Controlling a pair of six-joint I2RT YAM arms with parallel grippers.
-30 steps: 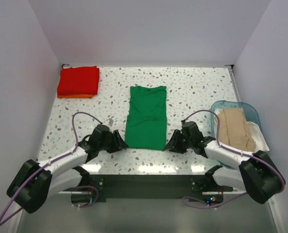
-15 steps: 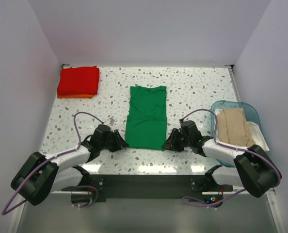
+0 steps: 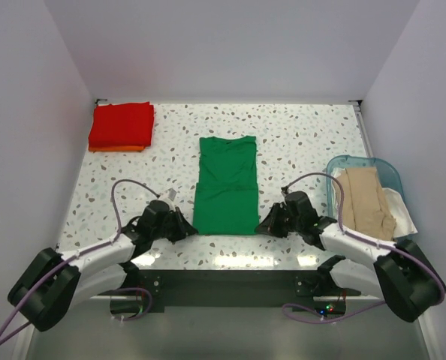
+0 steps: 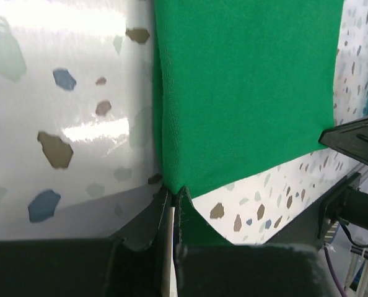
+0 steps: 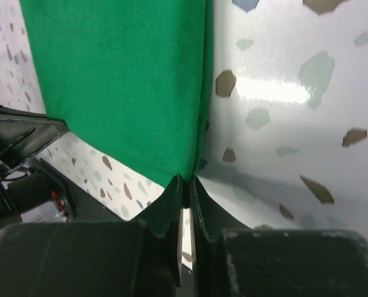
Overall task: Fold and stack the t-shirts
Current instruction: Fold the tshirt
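Observation:
A bright green t-shirt (image 3: 226,184) lies folded into a long strip in the middle of the table, collar end far from me. My left gripper (image 3: 187,229) is shut on its near left corner (image 4: 171,179). My right gripper (image 3: 262,227) is shut on the near right corner (image 5: 189,170). In each wrist view the green cloth (image 4: 246,86) (image 5: 122,80) runs away from the pinched jaws over the speckled tabletop. A folded red t-shirt (image 3: 121,124) rests on an orange one (image 3: 116,148) at the far left. Beige (image 3: 362,198) and white (image 3: 400,210) t-shirts sit in the basket.
A translucent blue plastic basket (image 3: 358,161) stands at the right edge beside my right arm. White walls close in the table on three sides. The dark mounting bar (image 3: 223,281) of the arm bases runs along the near edge.
Both grippers have closed onto the near corners of the green t-shirt. Its near hem has drawn slightly toward me and the left gripper has settled slightly lower.

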